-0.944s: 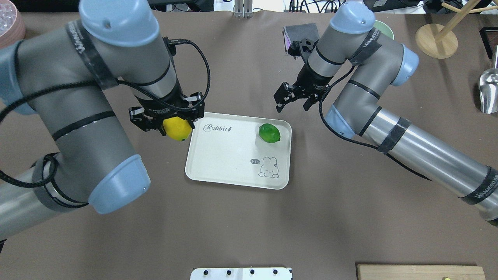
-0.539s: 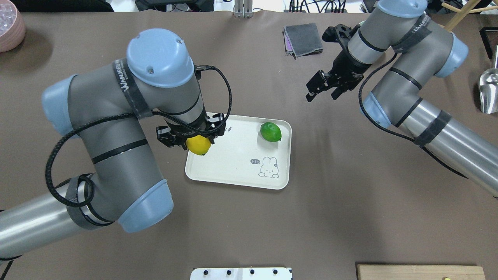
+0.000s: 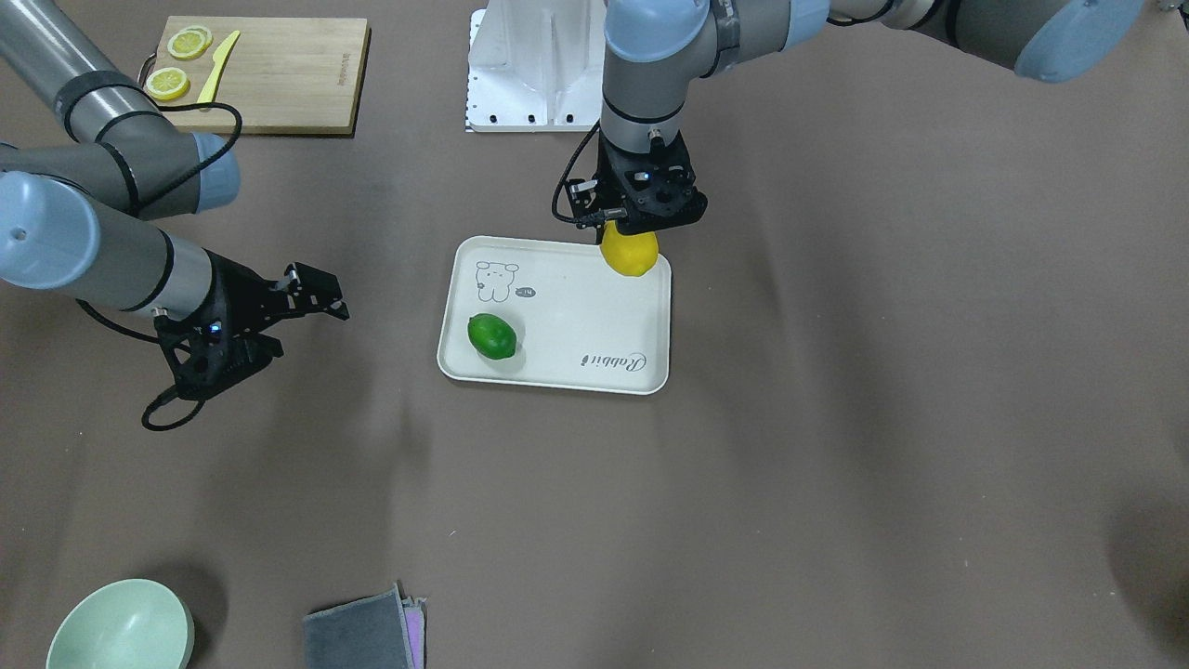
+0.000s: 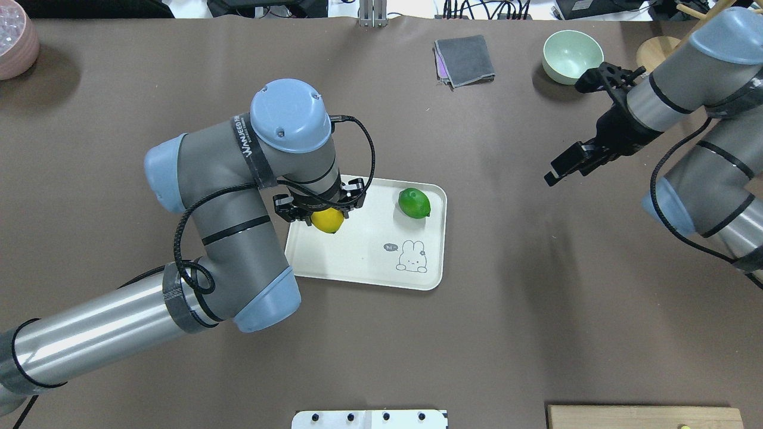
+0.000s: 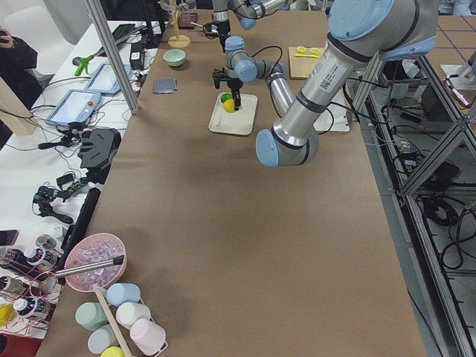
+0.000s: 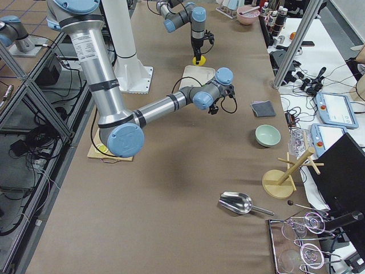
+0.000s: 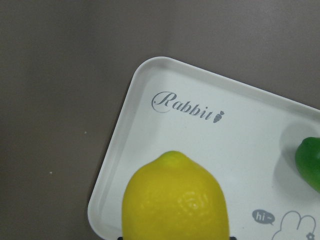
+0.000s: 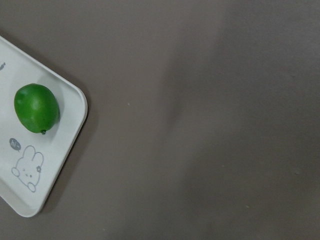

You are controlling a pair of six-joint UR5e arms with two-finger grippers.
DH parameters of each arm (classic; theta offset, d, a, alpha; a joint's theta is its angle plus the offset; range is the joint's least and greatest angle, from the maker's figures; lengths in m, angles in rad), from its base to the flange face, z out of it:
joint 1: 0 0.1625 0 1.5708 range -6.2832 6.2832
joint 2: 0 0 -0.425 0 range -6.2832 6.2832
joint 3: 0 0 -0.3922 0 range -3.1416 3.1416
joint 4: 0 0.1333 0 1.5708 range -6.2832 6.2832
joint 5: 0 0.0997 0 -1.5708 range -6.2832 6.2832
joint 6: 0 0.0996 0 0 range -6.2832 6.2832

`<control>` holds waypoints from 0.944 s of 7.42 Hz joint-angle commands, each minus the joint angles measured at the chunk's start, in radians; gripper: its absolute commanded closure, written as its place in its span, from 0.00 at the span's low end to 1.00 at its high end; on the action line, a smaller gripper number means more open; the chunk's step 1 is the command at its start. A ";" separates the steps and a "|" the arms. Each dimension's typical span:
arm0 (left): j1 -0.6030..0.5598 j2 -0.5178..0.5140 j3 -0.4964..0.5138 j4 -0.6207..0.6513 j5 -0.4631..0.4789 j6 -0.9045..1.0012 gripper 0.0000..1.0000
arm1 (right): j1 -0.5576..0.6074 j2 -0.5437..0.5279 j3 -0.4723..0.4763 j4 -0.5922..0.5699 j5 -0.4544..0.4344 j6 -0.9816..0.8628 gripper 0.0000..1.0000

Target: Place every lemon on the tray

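The cream tray (image 4: 357, 256) lies mid-table. The green lemon (image 4: 414, 203) rests in its far right corner and also shows in the front view (image 3: 492, 335) and the right wrist view (image 8: 36, 108). My left gripper (image 4: 325, 213) is shut on the yellow lemon (image 4: 327, 220) and holds it over the tray's left part, near the "Rabbit" script. The left wrist view shows this lemon (image 7: 175, 200) still well above the tray (image 7: 240, 145). My right gripper (image 4: 569, 170) is open and empty, well to the right of the tray.
A green bowl (image 4: 571, 47) and a grey cloth (image 4: 465, 59) sit at the far side. A wooden stand (image 4: 667, 59) and a metal scoop (image 4: 750, 137) are far right. A cutting board (image 3: 265, 60) with lemon slices (image 3: 169, 82) lies near the robot's base.
My left gripper carried the yellow lemon rightward, from beside the tray's left edge to over the tray. My right arm drew back to the right, away from the tray.
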 commanded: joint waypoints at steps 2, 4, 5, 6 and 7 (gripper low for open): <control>0.051 -0.005 0.084 -0.080 0.087 -0.045 0.68 | 0.186 -0.130 0.025 -0.003 0.016 -0.080 0.00; 0.053 -0.006 0.092 -0.104 0.087 -0.049 0.02 | 0.273 -0.211 0.006 -0.046 -0.009 -0.081 0.00; 0.053 -0.006 0.093 -0.105 0.087 -0.049 0.02 | 0.321 -0.239 0.029 -0.127 -0.009 -0.083 0.00; 0.053 -0.006 0.089 -0.102 0.086 -0.050 0.02 | 0.353 -0.247 0.040 -0.210 -0.036 -0.089 0.00; 0.052 -0.005 0.082 -0.101 0.081 -0.043 0.02 | 0.380 -0.250 0.068 -0.280 -0.121 -0.147 0.00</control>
